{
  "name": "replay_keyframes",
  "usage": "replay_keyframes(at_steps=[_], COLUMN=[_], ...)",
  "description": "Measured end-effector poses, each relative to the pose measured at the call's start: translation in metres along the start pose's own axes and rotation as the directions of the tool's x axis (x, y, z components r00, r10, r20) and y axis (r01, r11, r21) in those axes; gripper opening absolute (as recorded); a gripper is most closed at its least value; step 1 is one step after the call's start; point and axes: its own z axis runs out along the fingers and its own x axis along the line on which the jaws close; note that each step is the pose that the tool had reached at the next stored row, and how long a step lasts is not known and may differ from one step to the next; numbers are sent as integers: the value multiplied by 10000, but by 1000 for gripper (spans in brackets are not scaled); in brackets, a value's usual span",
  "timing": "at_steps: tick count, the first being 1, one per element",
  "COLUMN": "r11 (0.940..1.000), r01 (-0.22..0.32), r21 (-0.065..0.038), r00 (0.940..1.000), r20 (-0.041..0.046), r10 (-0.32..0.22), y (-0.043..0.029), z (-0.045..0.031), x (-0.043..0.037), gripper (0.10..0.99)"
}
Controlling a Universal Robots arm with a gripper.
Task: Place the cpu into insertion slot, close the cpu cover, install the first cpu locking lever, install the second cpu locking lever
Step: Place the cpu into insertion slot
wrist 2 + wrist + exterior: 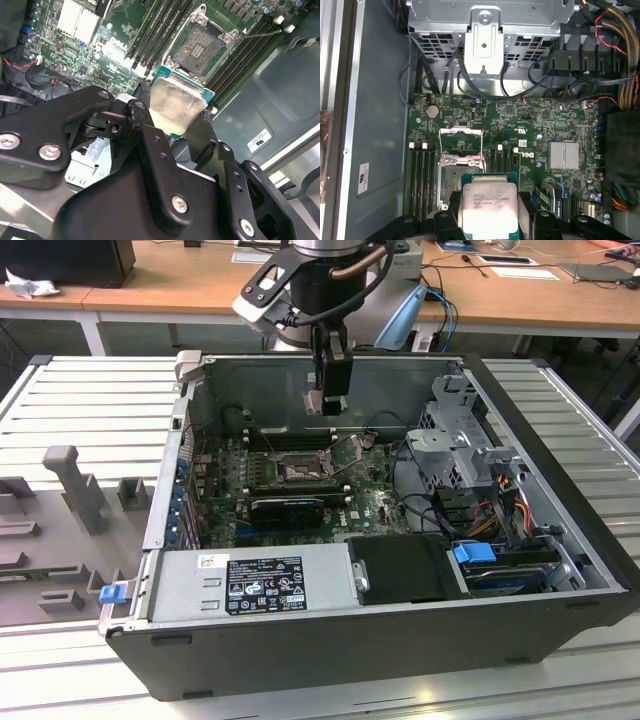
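My gripper (326,405) hangs inside the open computer case, above the green motherboard (365,495). It is shut on the cpu (176,105), a flat square chip with a silvery face, gripped at two opposite edges by the black fingers (142,115). In the first wrist view the cpu (487,207) sits in front of the insertion slot (451,176) and hides part of it. In the second wrist view the insertion slot (202,45) lies uncovered below and beyond the chip. The cpu cover (461,141) is swung open beside the slot. A thin locking lever (260,34) stands free next to the slot.
Long black memory slots (160,25) flank the socket. A silver heatsink (564,155) sits on the board. A metal drive cage (455,435) with cables, a power supply (250,580) and the case walls (330,375) ring the board. Grey fixtures (70,490) stand outside the case.
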Motion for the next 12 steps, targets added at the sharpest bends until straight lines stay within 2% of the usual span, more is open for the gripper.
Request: replay_keyframes(at_steps=[7,12], r11=[9990,9957], r01=[-455,-926], r21=[-8,-18], r00=[9990,9957], r20=[41,82], r10=[455,926], y=[-1,-2], z=[9,18], x=[0,0], gripper=[529,529])
